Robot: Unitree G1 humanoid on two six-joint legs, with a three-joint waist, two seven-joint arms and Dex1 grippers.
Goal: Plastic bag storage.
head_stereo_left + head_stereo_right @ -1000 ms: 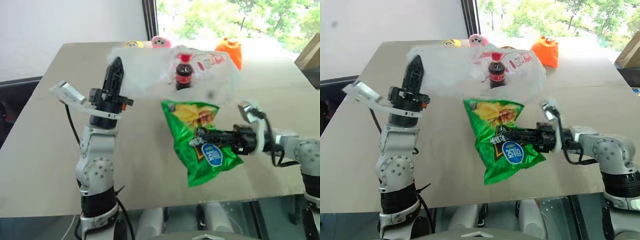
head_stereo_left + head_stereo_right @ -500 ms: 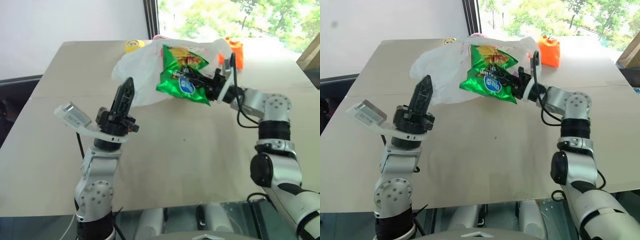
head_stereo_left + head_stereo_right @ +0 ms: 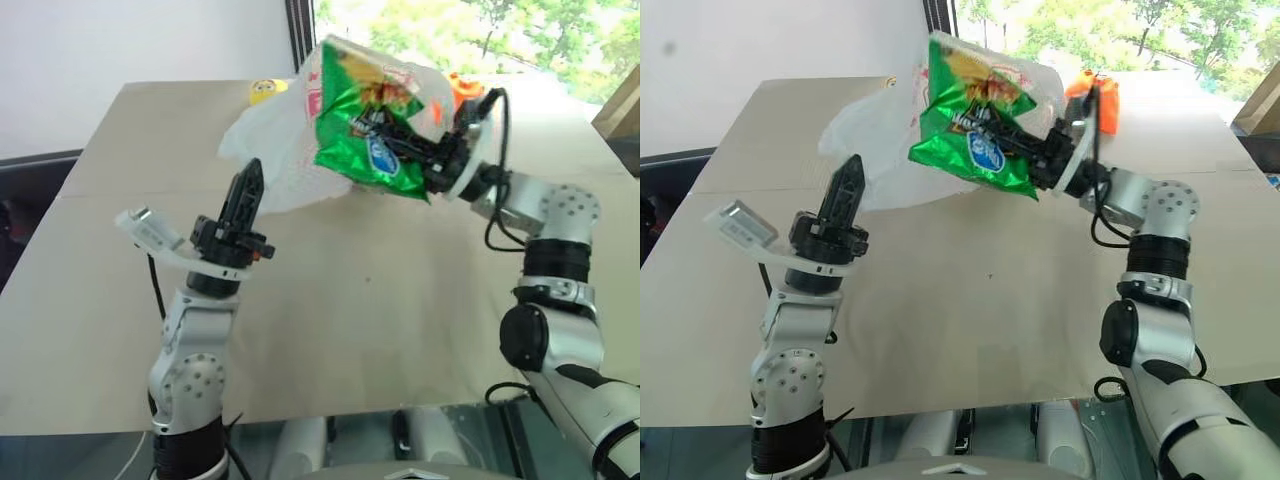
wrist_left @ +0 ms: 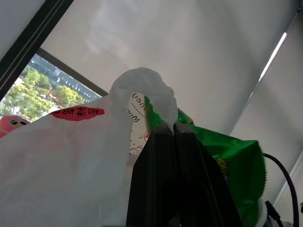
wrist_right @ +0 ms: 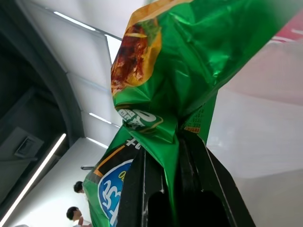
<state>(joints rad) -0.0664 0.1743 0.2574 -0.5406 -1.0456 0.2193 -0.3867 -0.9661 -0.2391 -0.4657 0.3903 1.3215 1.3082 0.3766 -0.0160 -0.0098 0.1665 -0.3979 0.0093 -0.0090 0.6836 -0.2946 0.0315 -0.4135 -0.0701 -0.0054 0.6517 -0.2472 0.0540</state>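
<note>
Fingers of the left hand (image 3: 246, 180) are pressed together on a fold of the large, thin, crinkly translucent white plastic bag with red printed labels (image 3: 275, 150), as the left wrist view shows a bunched loop of the film rising from between the black tips. The right hand (image 3: 392, 135) pinches a shiny green foil snack packet (image 3: 365, 135) by its crumpled middle, its black fingers nearly closed on the foil. The bag sits at the far middle of the pale beige worktop (image 3: 380, 320), partly draped and partly lifted, with the packet held up in front of and above it. Judging by this, the task is midway: the packet is off the worktop but I cannot tell whether any part of it is yet inside the bag's mouth; it remains to lower it in, and a small yellow toy (image 3: 264, 91) and an orange object (image 3: 462, 88) at the far edge still lie outside. The left forearm stands upright with its fingers slanting up toward the bag; the right arm reaches forward, its hand turned leftward and tilted upward.
</note>
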